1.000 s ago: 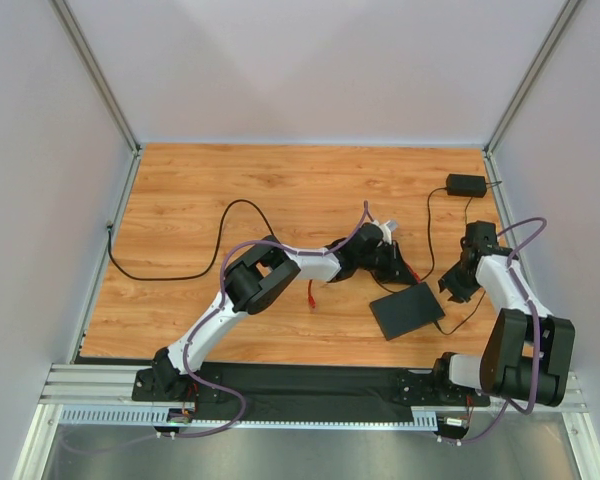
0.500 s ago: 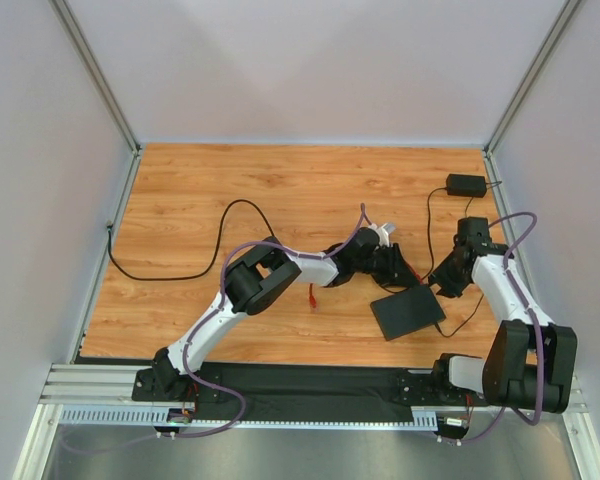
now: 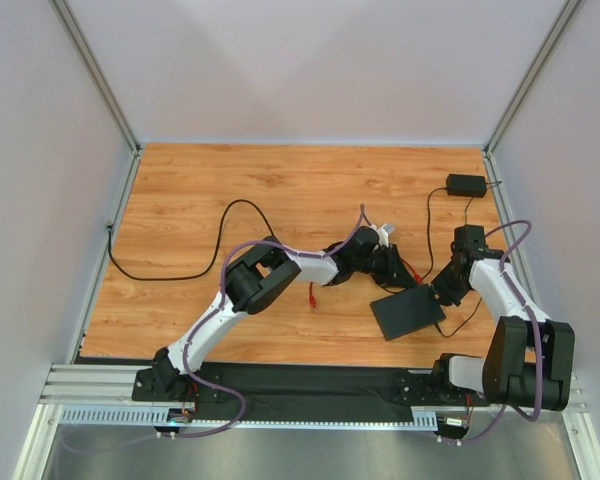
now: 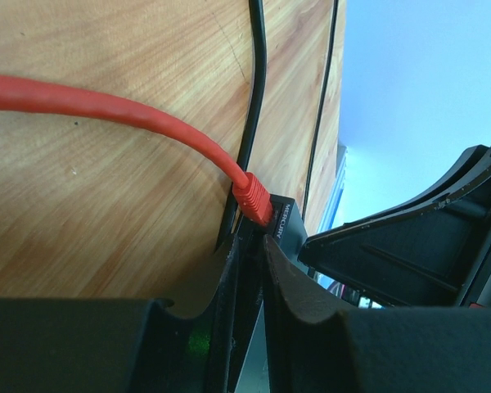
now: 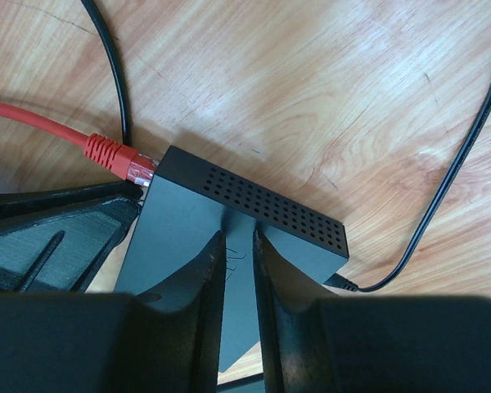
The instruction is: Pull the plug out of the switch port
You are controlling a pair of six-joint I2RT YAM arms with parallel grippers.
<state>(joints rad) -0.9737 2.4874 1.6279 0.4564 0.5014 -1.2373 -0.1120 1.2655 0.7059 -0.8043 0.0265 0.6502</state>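
Underneath everything, the wooden tabletop (image 3: 230,190) carries both arms, which reach toward its right half. The largest loose item there is a thin matte-black box (image 3: 408,312), lying flat and skewed to the tabletop's edges, between the two claws. The left claw (image 3: 392,270) sits at the box's far edge. In its wrist view its fingers (image 4: 229,270) are drawn narrow, with their tips right at the box's edge just below the plug, and it cannot be told whether they pinch anything. The right claw (image 3: 443,291) hangs over the box's far-right corner, its fingers (image 5: 209,262) also close together, with only the box's top showing through the slim gap. A small black adapter brick (image 3: 466,185) lies well apart, near the far-right corner of the tabletop. A long black cable (image 3: 195,250) loops across the left side. The red cable (image 4: 131,110) ends in the red plug (image 5: 119,160), which is seated in the box's edge and hides the switch port itself.
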